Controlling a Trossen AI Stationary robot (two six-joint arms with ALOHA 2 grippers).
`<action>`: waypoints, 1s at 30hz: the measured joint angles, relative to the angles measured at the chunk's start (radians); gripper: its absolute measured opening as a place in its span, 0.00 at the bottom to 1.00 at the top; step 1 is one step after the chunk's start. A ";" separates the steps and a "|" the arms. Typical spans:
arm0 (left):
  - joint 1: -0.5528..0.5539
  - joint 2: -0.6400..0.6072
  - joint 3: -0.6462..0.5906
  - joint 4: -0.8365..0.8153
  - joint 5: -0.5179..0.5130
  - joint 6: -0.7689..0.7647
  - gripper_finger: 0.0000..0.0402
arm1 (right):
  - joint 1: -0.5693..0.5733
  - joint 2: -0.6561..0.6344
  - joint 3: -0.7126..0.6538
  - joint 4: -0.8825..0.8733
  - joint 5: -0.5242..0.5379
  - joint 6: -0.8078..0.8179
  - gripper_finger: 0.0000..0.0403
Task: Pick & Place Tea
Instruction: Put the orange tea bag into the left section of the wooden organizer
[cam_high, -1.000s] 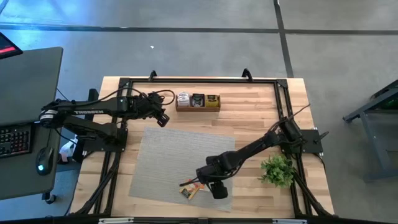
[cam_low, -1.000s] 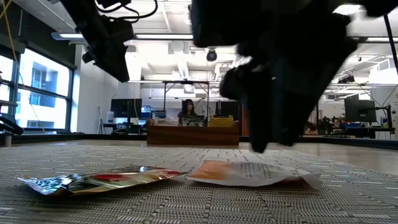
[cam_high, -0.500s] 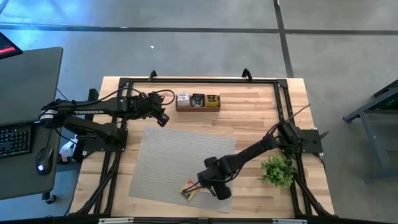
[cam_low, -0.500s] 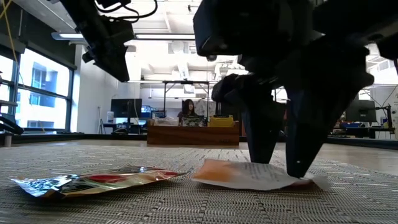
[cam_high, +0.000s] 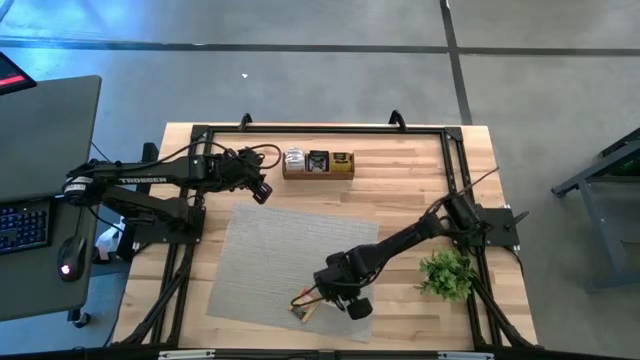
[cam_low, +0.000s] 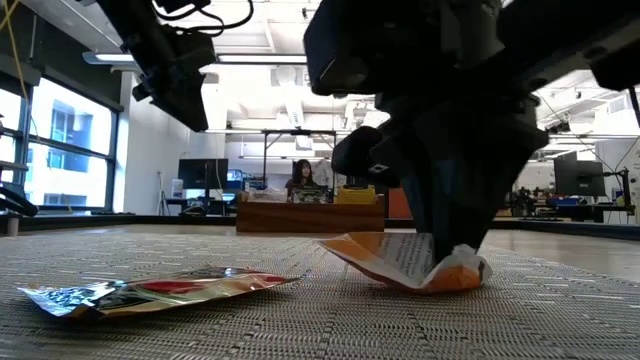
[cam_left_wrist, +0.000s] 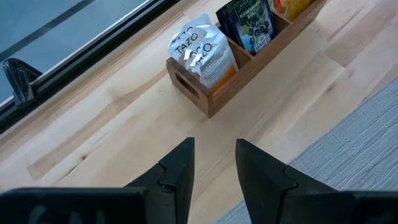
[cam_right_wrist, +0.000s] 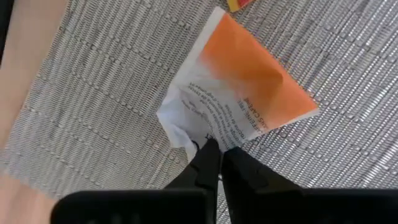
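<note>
Right gripper (cam_right_wrist: 213, 149) low over mat (cam_high: 260, 250), jaws pinching white-orange sachet (cam_right_wrist: 239, 99), left gripper (cam_left_wrist: 213, 163) raised, jaws open, two sachets on mat.

Orange/white sachet (cam_right_wrist: 239, 102) pinched, edge lifted off mat.

The grey mat (cam_high: 270, 250) lay mostly bare (one foil sachet (cam_low: 160, 291) sat beside the right pincer (cam_right_wrist: 214, 149)). A wooden caddy (cam_high: 318, 164) stood along the bench's (cam_high: 400, 180) far edge, a plant (cam_high: 445, 273) near the right arm's base.
</note>
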 joint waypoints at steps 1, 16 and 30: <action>0.000 0.000 0.000 0.000 0.000 0.000 0.29 | -0.005 0.000 0.015 -0.028 -0.002 -0.002 0.01; 0.000 0.000 -0.001 0.000 0.044 0.000 0.29 | -0.095 -0.004 0.172 -0.255 0.998 -0.724 0.02; 0.000 -0.010 0.002 -0.005 0.105 0.026 0.29 | -0.448 -0.006 0.098 0.295 1.174 -1.833 0.02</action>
